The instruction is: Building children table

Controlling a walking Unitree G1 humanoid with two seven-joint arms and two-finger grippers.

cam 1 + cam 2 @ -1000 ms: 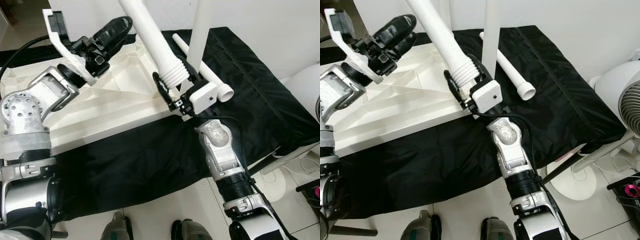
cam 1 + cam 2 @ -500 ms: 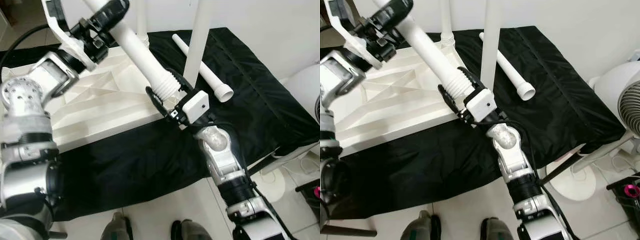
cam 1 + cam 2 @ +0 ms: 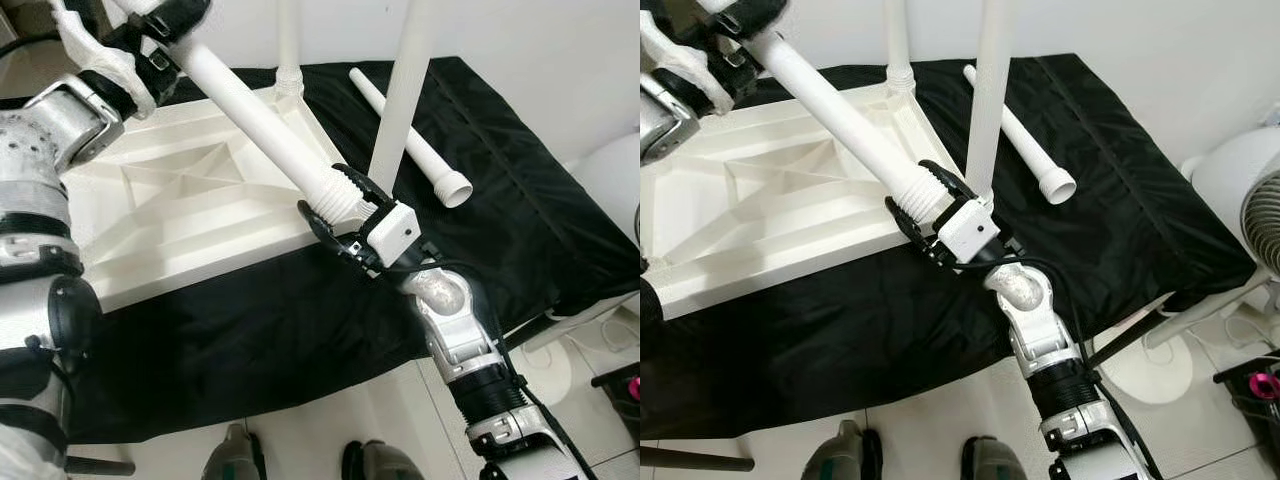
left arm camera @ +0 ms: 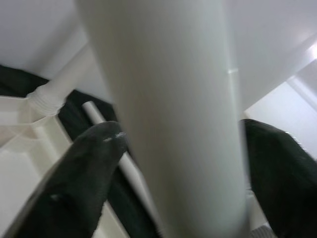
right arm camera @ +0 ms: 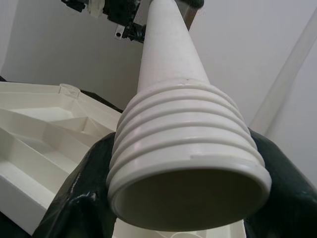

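Slanted leg over the upturned tabletop: right gripper clamps its threaded end, left gripper clamps its far end. Risk: uneven pull may cross-thread it or knock the standing legs.

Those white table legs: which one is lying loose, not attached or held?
The leg lying flat on the black cloth; two stand in the tabletop, and both grippers hold another.

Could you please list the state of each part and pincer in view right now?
Tabletop: upside down on the black cloth.
Held leg: tilted, gripped at both ends.
Two fitted legs: upright in corners.
Spare leg: lying loose on cloth.
Left pincer: shut on held leg.
Right pincer: shut on its threaded end.
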